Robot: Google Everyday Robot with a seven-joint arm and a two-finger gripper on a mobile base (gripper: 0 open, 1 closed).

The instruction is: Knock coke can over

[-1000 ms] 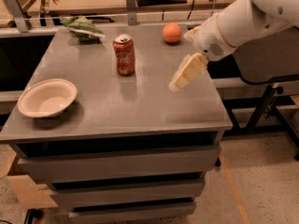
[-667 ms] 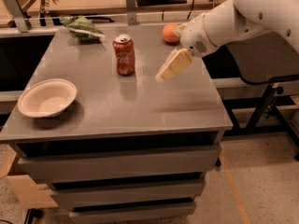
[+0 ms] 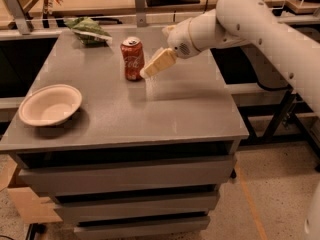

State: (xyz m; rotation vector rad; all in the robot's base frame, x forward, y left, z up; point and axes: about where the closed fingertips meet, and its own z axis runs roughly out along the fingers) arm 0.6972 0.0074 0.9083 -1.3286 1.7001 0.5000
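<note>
Coke can [image 3: 132, 59] upright at rear-centre of tabletop [image 3: 190, 109], long axis vertical; gripper [image 3: 147, 72] just beside its camera-right flank, fingers [image 3: 161, 61] wide open, holding nothing, so a push toward camera-left should topple it.

Claw [image 3: 148, 72] noted cream, just beside coke can [image 3: 133, 59]. Coke can: red, white script lettering, silver top. Arm [image 3: 260, 21] behind claw: white. Tabletop [image 3: 170, 109] under claw: plain grey. Bowl [image 3: 50, 105], well left of claw: off-white. Bag [image 3: 89, 30], beyond claw to left: green.
</note>
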